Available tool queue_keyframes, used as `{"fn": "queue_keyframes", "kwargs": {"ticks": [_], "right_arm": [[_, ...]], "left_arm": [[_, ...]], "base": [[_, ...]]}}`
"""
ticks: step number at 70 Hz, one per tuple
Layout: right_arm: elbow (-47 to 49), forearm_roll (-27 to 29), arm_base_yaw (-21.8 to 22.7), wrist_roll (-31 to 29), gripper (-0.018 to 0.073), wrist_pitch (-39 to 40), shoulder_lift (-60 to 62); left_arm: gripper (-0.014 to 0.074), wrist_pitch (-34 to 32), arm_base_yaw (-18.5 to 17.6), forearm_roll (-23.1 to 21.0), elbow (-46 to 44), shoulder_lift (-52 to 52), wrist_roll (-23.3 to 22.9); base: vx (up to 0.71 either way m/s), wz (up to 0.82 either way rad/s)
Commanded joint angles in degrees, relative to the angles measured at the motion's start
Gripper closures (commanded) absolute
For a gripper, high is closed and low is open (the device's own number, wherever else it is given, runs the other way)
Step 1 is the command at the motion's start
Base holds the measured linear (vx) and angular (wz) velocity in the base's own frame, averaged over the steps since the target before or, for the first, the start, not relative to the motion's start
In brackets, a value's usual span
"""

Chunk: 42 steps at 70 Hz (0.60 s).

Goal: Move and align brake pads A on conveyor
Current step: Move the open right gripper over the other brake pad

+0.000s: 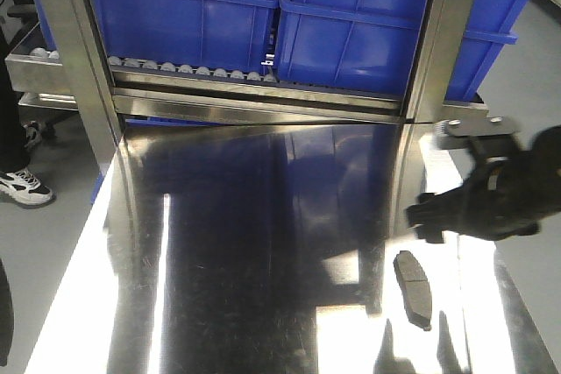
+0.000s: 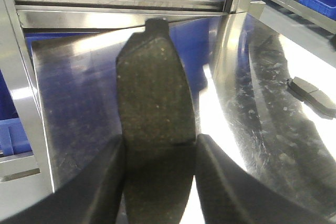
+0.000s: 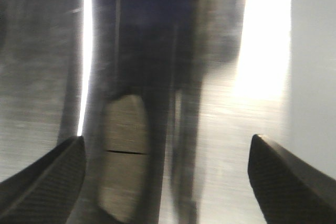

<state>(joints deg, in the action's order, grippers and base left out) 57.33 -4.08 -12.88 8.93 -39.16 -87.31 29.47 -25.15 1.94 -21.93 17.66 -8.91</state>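
One pad (image 2: 155,103) stands on end in the left pincer (image 2: 160,148). The two dark fingers (image 2: 105,182) press in against its lower edges, clamped tight on it. Behind it spreads the shiny steel table (image 2: 79,87); whether the pad's far tip touches the steel I cannot tell.

A second pad (image 1: 414,289) lies flat on the table toward the right side, a thin groove across its middle, with nothing touching it. The right pincer (image 3: 167,145) hovers over this pad. Its fingers are spread far wider than the pad and hold nothing, and it shows only as a blur from the front.

Past the table's far edge a roller rack (image 1: 193,72) carries blue bins (image 1: 193,19). A white shoe (image 1: 24,187) shows on the floor at the left.
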Motion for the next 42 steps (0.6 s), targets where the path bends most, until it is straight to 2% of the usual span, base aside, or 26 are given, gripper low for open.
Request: {"fn": "queue_keyframes", "kwargs": {"ticks": [1, 15, 42], "right_arm": [[3.82, -0.37, -2.80, 2.37, -0.0032, -0.47, -2.69], [7.82, -0.01, -4.28, 5.31, -0.0032, -5.09, -11.20], [8.17, -0.15, -4.10, 6.03, -0.0023, -5.39, -16.15]], "left_arm": [[0.0440, -5.87, -0.32, 0.06, -1.85, 0.29, -0.04], [0.0440, -5.87, -0.32, 0.06, -1.85, 0.29, -0.04], [0.0440, -5.87, -0.32, 0.06, -1.85, 0.29, -0.04]], "base": [[0.00, 0.00], [0.00, 0.00], [0.00, 0.00]]}}
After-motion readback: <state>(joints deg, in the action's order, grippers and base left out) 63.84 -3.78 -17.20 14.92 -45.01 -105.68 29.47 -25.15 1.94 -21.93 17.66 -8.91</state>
